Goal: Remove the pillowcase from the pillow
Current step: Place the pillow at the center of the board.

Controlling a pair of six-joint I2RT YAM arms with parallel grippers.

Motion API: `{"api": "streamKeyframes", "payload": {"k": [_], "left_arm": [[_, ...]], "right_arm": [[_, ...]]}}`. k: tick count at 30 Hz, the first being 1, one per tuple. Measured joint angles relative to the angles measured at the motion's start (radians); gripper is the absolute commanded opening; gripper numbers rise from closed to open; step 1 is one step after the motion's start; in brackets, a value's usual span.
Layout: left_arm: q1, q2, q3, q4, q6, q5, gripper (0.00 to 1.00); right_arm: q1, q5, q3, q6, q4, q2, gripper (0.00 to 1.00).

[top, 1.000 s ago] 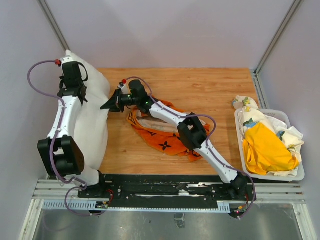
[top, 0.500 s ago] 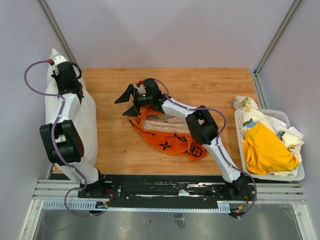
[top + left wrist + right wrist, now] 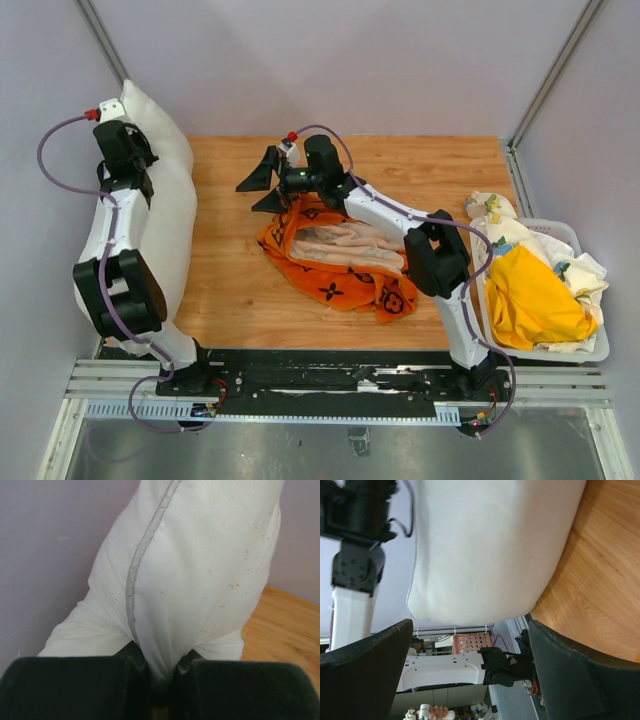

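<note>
The white pillow (image 3: 168, 205) stands bare along the table's left edge, leaning on the wall. My left gripper (image 3: 122, 142) is near the pillow's top, shut on a pinch of it beside the seam (image 3: 132, 580); the jaws (image 3: 159, 675) squeeze white fabric. The orange pillowcase (image 3: 335, 290) with black motifs lies crumpled mid-table, apart from the pillow, its pale inside showing. Just above the pillowcase's left end hovers my right gripper (image 3: 262, 187), open and holding nothing. In the right wrist view the fingers (image 3: 365, 675) frame the pillow (image 3: 485, 545) from a distance.
A white basket (image 3: 592, 352) at the right table edge holds yellow and patterned cloths (image 3: 535, 295). Bare wood tabletop (image 3: 420, 170) lies behind the pillowcase. Purple walls close in on the left, back and right, with slanted metal posts in the corners.
The left arm pulled the pillow left and upright against the wall. The right gripper opened and moved right and back, above the pillowcase's left end.
</note>
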Motion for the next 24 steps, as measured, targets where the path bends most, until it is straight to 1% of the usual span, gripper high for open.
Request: {"api": "streamKeyframes", "payload": {"k": [3,5,9,12,15,19,20,21,22,23,24], "left_arm": [[0.000,-0.061,-0.015,-0.001,-0.019,0.108,0.00],[0.001,-0.072,0.004,-0.012,-0.030,0.165,0.00],[0.008,0.022,0.117,-0.042,-0.064,0.223,0.00],[0.019,0.102,0.143,-0.040,-0.075,0.220,0.01],[0.034,0.162,0.143,-0.029,-0.076,0.194,0.08],[0.055,0.179,0.158,-0.016,-0.077,0.185,0.12],[0.060,0.179,0.171,-0.025,-0.078,0.181,0.14],[0.063,0.179,0.183,-0.035,-0.079,0.173,0.22],[0.066,0.179,0.194,-0.048,-0.082,0.161,0.34],[0.069,0.179,0.203,-0.056,-0.084,0.149,0.59],[0.072,0.178,0.212,-0.063,-0.093,0.137,0.93]], "right_arm": [[-0.007,0.000,-0.040,0.002,0.003,0.007,0.99],[-0.010,0.000,-0.066,0.007,0.005,0.012,0.99],[-0.024,-0.008,-0.098,0.018,0.018,0.013,0.98],[-0.035,-0.017,-0.117,0.021,0.041,0.013,0.99],[-0.047,-0.020,-0.154,0.024,0.066,0.012,0.99],[-0.061,-0.029,-0.184,0.038,0.087,0.012,0.99],[-0.062,-0.034,-0.185,0.041,0.092,0.012,0.99],[-0.064,-0.036,-0.185,0.044,0.101,0.012,0.99],[-0.065,-0.037,-0.185,0.046,0.109,0.012,0.98],[-0.068,-0.039,-0.185,0.047,0.114,0.012,0.98],[-0.071,-0.042,-0.185,0.047,0.118,0.012,0.99]]}}
